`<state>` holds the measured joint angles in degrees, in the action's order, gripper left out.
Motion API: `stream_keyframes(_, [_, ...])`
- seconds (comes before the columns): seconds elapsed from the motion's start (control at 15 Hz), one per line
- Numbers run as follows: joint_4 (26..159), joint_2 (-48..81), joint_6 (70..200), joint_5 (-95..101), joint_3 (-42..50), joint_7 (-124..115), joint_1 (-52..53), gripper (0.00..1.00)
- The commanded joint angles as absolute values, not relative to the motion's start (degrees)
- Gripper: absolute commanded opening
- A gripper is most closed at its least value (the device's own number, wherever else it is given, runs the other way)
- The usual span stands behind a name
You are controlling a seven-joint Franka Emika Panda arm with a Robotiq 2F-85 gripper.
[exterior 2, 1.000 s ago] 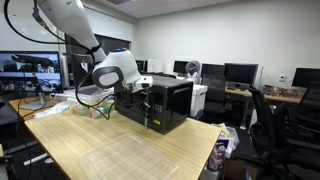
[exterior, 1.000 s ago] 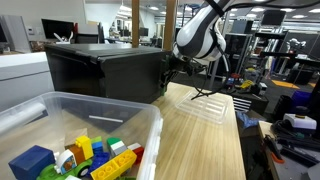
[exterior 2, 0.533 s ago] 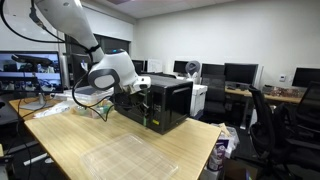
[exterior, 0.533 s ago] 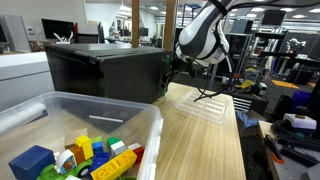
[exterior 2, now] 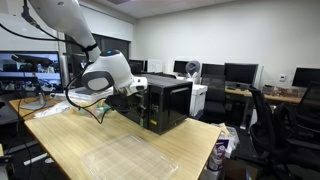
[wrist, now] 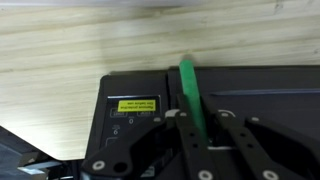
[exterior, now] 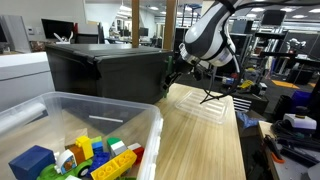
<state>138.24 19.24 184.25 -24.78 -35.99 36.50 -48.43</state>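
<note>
- The light wooden counter (exterior: 195,135) carried everything and showed a wide bare stretch in both exterior views.
- The white robot arm (exterior 2: 72,20) came down from high up and bent at a bulky rounded wrist, which hung over the counter just beside the end of the black box-shaped appliance (exterior 2: 165,105). From there the wrist pointed in toward that appliance.
- The appliance stood on the counter. Its dark side filled most of the wrist view, with bare wood beyond its edge.
- A clear plastic storage bin (exterior: 135,122) sat on the counter, well apart from the arm. It held coloured toy blocks (exterior: 100,160) in blue, yellow, green and red.
- A flat clear plastic lid (exterior: 207,108) lay on the counter below and beside the wrist, apart from it.
- The black pincer (wrist: 197,122) was closed on a thin green rod (wrist: 188,88). In an exterior view the pincer (exterior: 173,74) was close against the appliance's corner, but whether they touched could not be told.
- The rod stuck out past the fingertips across the appliance's dark surface, its tip near that surface's far edge.
- A small yellow label (wrist: 137,105) sat on the dark surface just beside the rod.
</note>
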Motion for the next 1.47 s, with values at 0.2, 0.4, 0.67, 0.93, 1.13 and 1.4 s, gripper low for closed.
stream_keyframes(0.2, [149.2,15.8,186.1,-25.3,-51.2,37.6,-63.0,0.06])
stream_keyframes(0.4, [150.5,15.3,186.4,-24.9,-55.4,37.3,-67.6,0.06])
stream_keyframes(0.67, [151.8,14.9,186.2,-24.7,-60.3,37.4,-72.7,0.06])
stream_keyframes(0.93, [153.2,14.2,186.1,-24.3,-64.8,37.6,-77.2,0.44])
stream_keyframes(1.13, [154.3,14.3,185.9,-24.2,-68.2,37.7,-80.3,0.63])
stream_keyframes(1.4, [155.6,14.5,186.1,-23.8,-73.1,38.0,-84.8,0.94])
